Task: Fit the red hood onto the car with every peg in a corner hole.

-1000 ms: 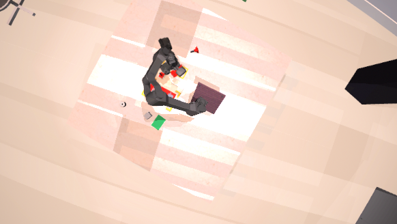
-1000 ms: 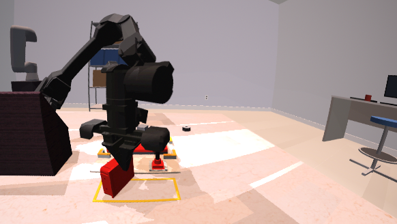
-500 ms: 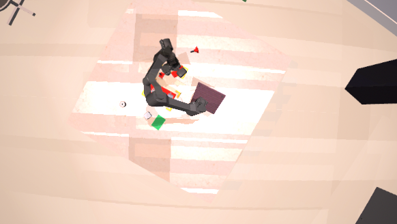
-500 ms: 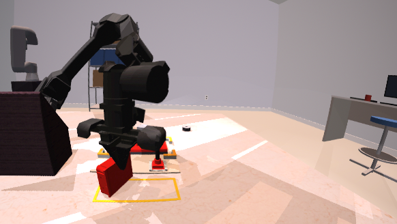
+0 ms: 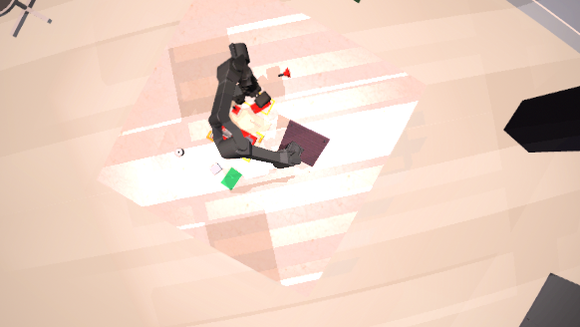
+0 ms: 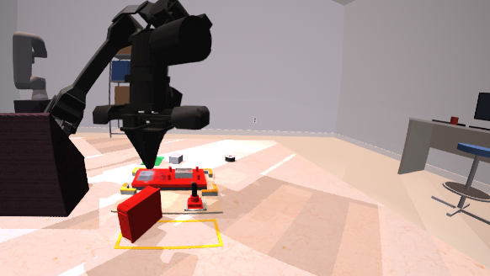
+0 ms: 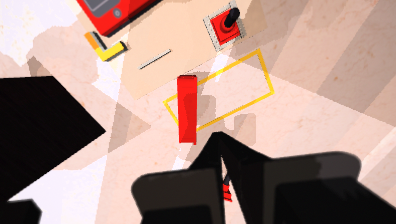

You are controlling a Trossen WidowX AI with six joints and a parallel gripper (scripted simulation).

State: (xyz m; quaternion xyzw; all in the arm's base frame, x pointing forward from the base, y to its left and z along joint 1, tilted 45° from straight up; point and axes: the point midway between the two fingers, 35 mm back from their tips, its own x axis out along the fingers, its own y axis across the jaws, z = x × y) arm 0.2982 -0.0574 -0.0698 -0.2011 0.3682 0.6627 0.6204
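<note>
The red hood [image 5: 258,109] [image 6: 141,214] [image 7: 187,110] stands on a narrow side across the left end of a yellow outline [image 6: 168,246] [image 7: 266,71]. Its corner holes cannot be made out. The red chassis [image 6: 151,183] [image 7: 112,25] lies between the jig's yellow corner pieces [image 6: 128,189] [image 7: 114,52], behind the hood in the exterior view. The grey engine block [image 6: 183,172] sits on its deck with red pegs beside it. My gripper [image 6: 151,167] [image 7: 217,136] is shut and empty, pointing down above the table. It is clear of the hood in the wrist view.
A red fixture with a black knob [image 6: 194,203] [image 7: 225,25] stands between hood and chassis. A dark block [image 5: 314,142] [image 6: 25,168] [image 7: 45,130] is beside the work area. A green piece [image 5: 231,178], a pale cube [image 5: 215,168] [image 6: 176,158] and a wheel [image 5: 179,153] [image 6: 230,158] lie beyond the chassis.
</note>
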